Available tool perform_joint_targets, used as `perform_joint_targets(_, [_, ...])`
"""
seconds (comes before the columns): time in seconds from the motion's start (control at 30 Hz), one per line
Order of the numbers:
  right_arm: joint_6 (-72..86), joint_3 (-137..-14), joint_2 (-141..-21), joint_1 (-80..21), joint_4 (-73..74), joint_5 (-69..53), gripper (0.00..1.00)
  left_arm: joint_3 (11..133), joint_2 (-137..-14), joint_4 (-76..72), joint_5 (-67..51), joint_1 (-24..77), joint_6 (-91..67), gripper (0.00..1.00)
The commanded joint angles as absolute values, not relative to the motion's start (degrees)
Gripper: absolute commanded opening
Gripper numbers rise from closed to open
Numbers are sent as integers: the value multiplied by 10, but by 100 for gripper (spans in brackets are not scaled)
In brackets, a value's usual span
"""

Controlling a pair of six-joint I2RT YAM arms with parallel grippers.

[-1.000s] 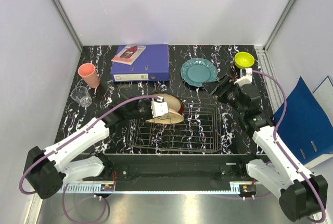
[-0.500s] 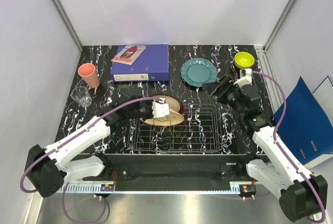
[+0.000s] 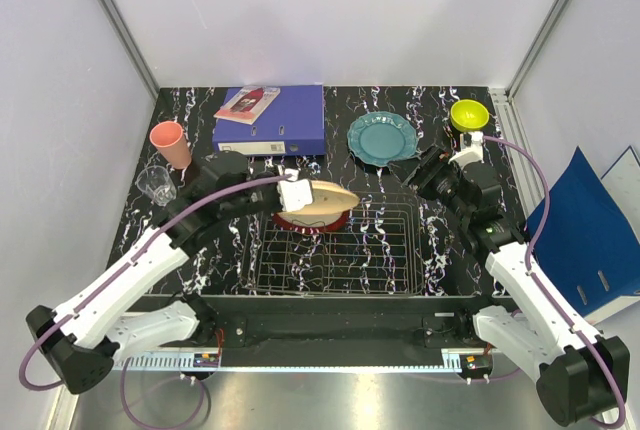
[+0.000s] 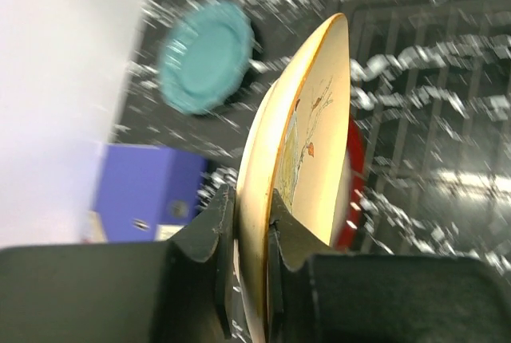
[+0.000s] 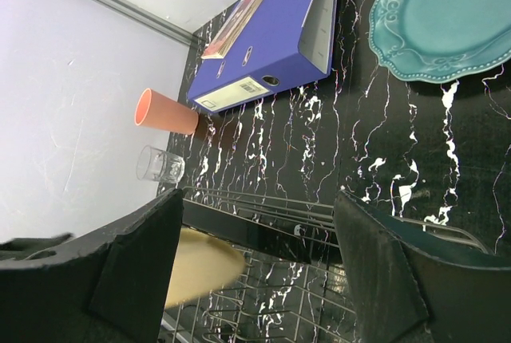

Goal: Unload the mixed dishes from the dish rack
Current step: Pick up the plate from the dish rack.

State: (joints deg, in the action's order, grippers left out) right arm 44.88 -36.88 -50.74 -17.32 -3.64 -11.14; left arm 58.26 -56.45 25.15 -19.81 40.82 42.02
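My left gripper (image 3: 303, 193) is shut on the rim of the cream-yellow plate with orange marks (image 3: 328, 194), holding it above the back left of the dish rack (image 3: 380, 255). In the left wrist view the left gripper (image 4: 251, 227) clamps the plate (image 4: 307, 143) edge-on. The red-rimmed plate (image 3: 312, 221) sits under it in the rack and shows in that view too (image 4: 354, 191). The teal plate (image 3: 381, 137), yellow-green bowl (image 3: 468, 113), pink cup (image 3: 171, 144) and glass tumbler (image 3: 155, 183) stand on the table. My right gripper (image 3: 413, 171) is open and empty between the teal plate and the rack.
A blue ring binder (image 3: 270, 120) with a booklet on it lies at the back. A blue folder (image 3: 590, 230) leans outside the table's right edge. White walls close in the left, back and right sides.
My left gripper has lifted the cream-yellow plate up and back out of the rack and turned it flatter, uncovering the red-rimmed plate. The right arm has not moved.
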Motion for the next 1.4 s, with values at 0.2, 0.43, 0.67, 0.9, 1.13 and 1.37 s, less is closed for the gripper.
perform_joint_targets(0.2, [442,-403,-482,-177,-24,-98,82,763,-582,91,19,391,30,0])
perform_joint_targets(0.43, [435,-431,-465,-177,-23,-110,80,858,-684,124,-181,232,-324,0])
perform_joint_targets(0.67, [474,-423,-458,-177,-115,-191,80,759,-746,-132,-349,168,-612,0])
perform_joint_targets(0.9, [511,-445,-518,-176,-192,-222,83,733,-771,-169,-360,193,-647,0])
perform_joint_targets(1.13, [543,-472,-590,-177,-247,-253,83,734,-782,-171,-366,221,-639,0])
perform_joint_targets(1.37, [549,-497,-638,-176,-270,-270,65,750,-800,-150,-370,252,-607,0])
